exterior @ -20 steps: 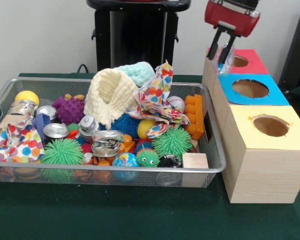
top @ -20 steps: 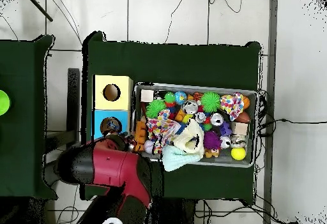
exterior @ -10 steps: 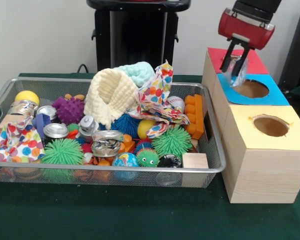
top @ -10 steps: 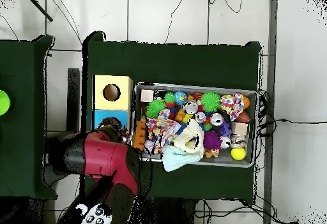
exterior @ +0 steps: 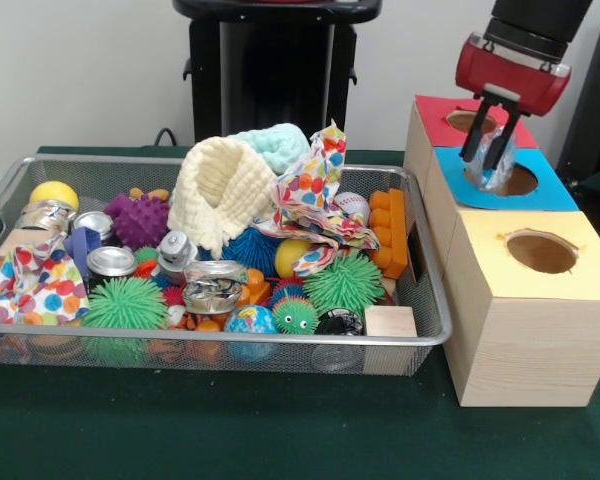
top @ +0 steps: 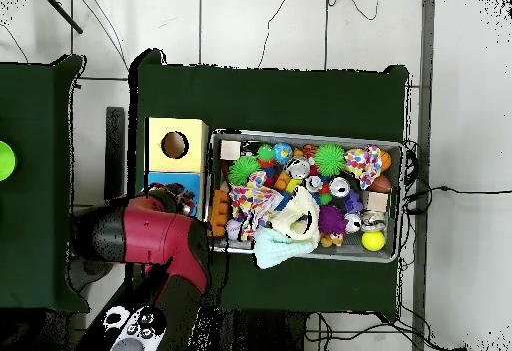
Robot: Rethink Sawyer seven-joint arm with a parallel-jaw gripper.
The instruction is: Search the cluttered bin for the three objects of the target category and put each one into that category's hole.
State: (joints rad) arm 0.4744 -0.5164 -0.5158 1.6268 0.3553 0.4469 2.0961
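Pincer (exterior: 490, 150) clenched on a clear crumpled wrapper (exterior: 498, 168) over the blue box's hole (exterior: 512, 180).
The wrapper is judged light, thin and slippery; it is best pinched at a bunched fold. The cluttered bin (exterior: 425, 290) is left beside the boxes.

The arm (exterior: 528, 22) ends in a black upper section; below it sits a glossy red housing (exterior: 511, 73) with rounded corners and a pale highlight along its edge; a narrow black band runs across the red face; the gripper (exterior: 489, 150) is two thin, dark, straight fingers (exterior: 472, 133) set under the red housing; from overhead the arm (top: 150, 247) shows as a bulky rounded red shell over black; a pale panel with black round buttons (top: 130, 322) sits lower on the arm.
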